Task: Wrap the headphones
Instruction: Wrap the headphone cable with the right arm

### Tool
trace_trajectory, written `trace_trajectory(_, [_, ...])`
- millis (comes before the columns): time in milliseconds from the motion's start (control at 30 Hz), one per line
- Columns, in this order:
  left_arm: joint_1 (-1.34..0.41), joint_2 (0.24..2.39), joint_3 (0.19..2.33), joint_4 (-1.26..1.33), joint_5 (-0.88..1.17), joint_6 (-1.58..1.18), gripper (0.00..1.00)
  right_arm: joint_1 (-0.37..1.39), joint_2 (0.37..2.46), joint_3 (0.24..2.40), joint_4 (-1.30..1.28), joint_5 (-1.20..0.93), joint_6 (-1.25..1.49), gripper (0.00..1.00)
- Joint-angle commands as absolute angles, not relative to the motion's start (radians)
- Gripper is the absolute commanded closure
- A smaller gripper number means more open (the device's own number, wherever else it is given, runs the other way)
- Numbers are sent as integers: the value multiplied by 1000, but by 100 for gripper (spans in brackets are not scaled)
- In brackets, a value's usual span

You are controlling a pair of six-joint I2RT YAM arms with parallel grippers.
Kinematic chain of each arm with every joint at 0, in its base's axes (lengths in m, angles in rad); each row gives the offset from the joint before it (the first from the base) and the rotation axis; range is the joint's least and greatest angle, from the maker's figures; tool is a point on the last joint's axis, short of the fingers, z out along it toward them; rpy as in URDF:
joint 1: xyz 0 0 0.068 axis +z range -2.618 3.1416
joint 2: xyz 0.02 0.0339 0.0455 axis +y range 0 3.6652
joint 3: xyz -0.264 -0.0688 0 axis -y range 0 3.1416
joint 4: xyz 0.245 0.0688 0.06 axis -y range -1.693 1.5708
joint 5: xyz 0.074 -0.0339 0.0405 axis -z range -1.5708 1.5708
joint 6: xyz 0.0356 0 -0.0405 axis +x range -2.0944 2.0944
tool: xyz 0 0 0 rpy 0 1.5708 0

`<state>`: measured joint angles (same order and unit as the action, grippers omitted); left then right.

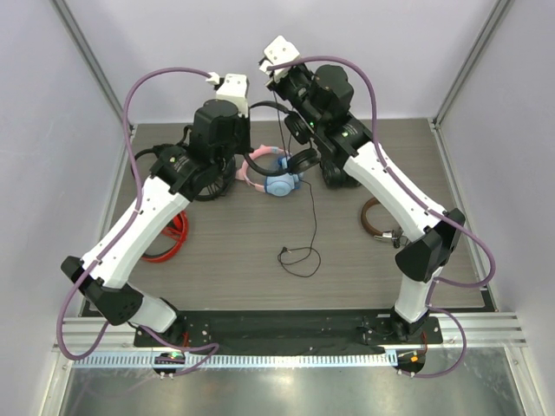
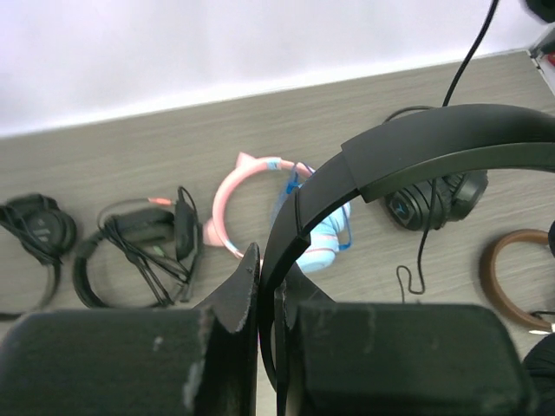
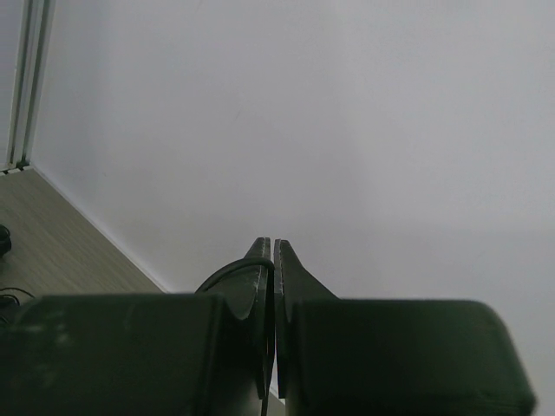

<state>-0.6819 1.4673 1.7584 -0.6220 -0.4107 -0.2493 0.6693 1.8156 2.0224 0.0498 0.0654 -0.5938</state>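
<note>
Nearest to the arm bases, on the grey wood-grain counter [image 1: 225,277], lies the free end of the long thin black cable [image 1: 299,256], curled in a small loose loop. From there the cable rises toward the raised arms. Behind it on the counter rest a pink-and-blue plastic headset with small cat ears [image 1: 270,178], a brown ring-shaped headset [image 1: 375,218] to the right and a red headset to the left. Above these, in the air, are the slim all-black headphones [image 2: 416,147]. The left gripper [image 2: 267,270] is clamped on their smooth matte headband, which curves away from the fingers to the right as a stiff arc. The right gripper [image 3: 270,251] is higher and farther back, near the pale wall. Its fingers are pressed together on a thin piece of the cable, which shows as a small bow beside one finger. So the cable goes from the headphones up to the right gripper, and the slack hangs down between. I judge that the right arm must lead the limp cable around the rigid headband, whose long axis runs across between both grippers. Such a thin cable may slip.
</note>
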Motion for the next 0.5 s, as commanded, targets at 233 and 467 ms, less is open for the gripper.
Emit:
trace_trajectory(233, [-701, 1445, 1832, -494, -439, -31, 100, 637, 1789, 1947, 173, 63, -522, 99])
trace_trajectory(467, [-703, 1425, 1870, -535, -305, -54, 100, 607, 1726, 1795, 311, 60, -416, 90])
